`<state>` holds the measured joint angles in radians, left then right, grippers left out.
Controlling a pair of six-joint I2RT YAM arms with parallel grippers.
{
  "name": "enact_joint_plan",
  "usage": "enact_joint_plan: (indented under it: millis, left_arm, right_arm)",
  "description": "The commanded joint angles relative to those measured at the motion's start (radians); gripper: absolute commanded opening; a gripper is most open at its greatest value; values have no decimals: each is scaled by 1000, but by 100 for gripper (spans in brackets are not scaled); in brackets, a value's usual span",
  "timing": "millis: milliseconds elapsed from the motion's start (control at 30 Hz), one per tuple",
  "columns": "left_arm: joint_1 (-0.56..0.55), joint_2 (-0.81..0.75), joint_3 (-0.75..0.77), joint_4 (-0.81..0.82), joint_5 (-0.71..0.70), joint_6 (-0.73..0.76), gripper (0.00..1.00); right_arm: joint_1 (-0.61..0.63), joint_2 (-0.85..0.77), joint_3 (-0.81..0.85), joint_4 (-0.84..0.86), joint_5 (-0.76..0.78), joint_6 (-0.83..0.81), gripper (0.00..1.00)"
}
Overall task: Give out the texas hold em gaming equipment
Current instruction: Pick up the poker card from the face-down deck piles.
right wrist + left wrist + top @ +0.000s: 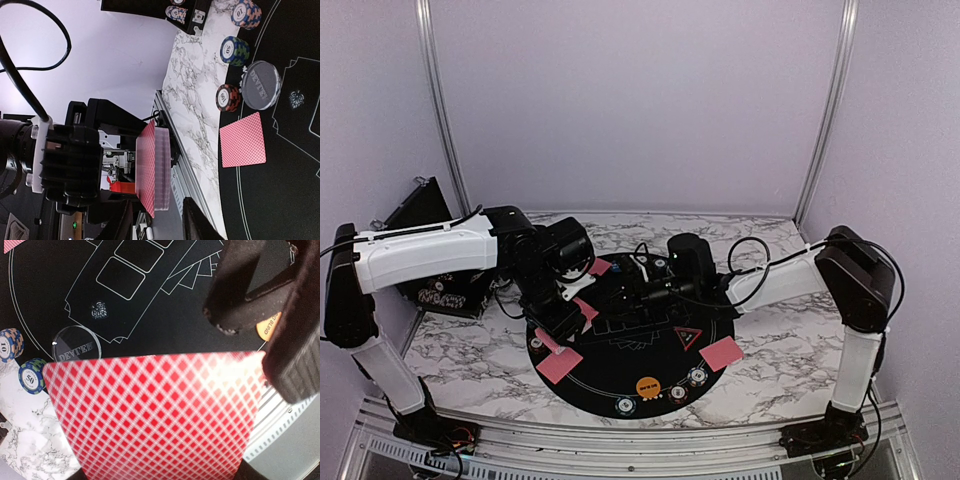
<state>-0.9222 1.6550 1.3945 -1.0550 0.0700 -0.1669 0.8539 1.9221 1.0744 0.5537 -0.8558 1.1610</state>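
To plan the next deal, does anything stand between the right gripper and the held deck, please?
Nothing visible does; the deck, held in the left gripper, sits directly ahead of the right gripper.

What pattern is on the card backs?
Cards: red-and-white diamond lattice backs, clearest in the left wrist view.

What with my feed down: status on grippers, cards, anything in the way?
Left gripper shut on deck. Right gripper open at deck's edge. Cards on mat; nothing blocking seen.
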Motion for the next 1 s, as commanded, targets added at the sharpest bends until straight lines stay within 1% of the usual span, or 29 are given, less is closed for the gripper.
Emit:
enact_joint_plan:
  millis: [0, 167, 367, 833, 967]
  left_arm:
    - [-2, -5, 21, -3, 3, 18, 58]
    - [-2, -4, 20, -2, 4, 17, 58]
    - [-1, -5, 20, -2, 4, 17, 58]
    - [-1, -7, 20, 0, 3, 18, 58]
    - [-1, -8, 20, 1, 3, 17, 58]
  right_arm:
    - [13, -21, 4, 55, -13, 31, 31]
    - [19, -16, 9, 66, -15, 40, 28]
    - [27, -6, 7, 73, -20, 50, 21]
    - [31, 4, 15, 81, -34, 62, 12]
    - [31, 9, 15, 81, -37, 64, 8]
